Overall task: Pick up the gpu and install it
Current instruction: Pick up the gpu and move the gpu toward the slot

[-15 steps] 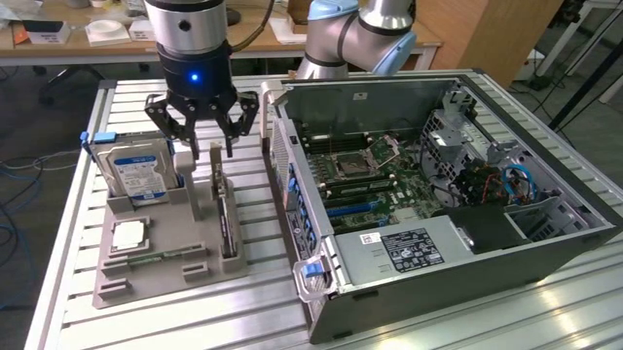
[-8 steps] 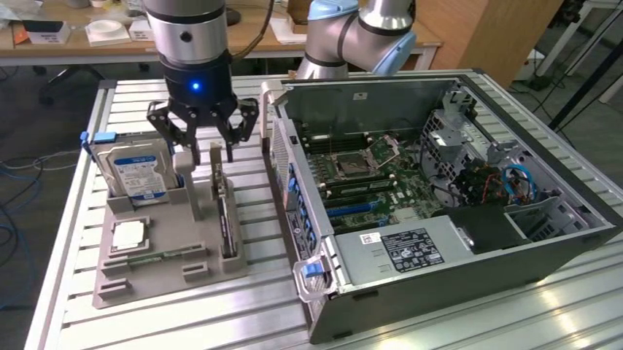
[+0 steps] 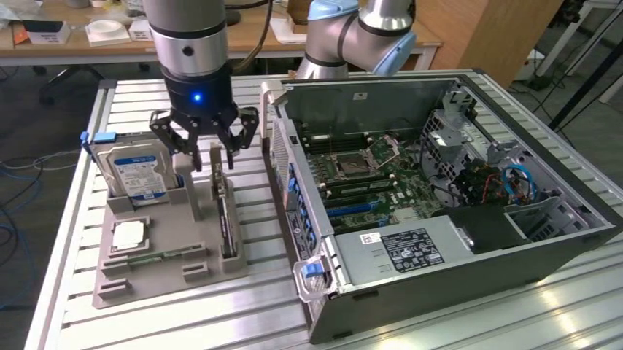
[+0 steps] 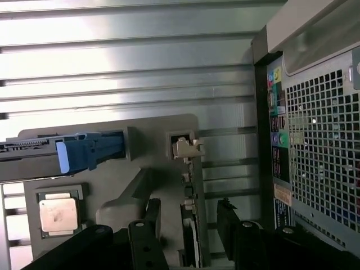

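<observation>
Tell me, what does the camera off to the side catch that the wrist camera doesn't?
The exterior view adds the arm, the motherboard inside the open case and the power supply. The wrist view adds the grille holes and coloured ports of the case's rear panel. Both share the grey tray with the hard drive, the processor chip and the gpu standing on edge, and the gripper open over the gpu.

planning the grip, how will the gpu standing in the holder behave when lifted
The gpu looks thin and board-like, so probably stiff and light. Standing on edge in the grey holder, it may tilt if nudged sideways.
</observation>
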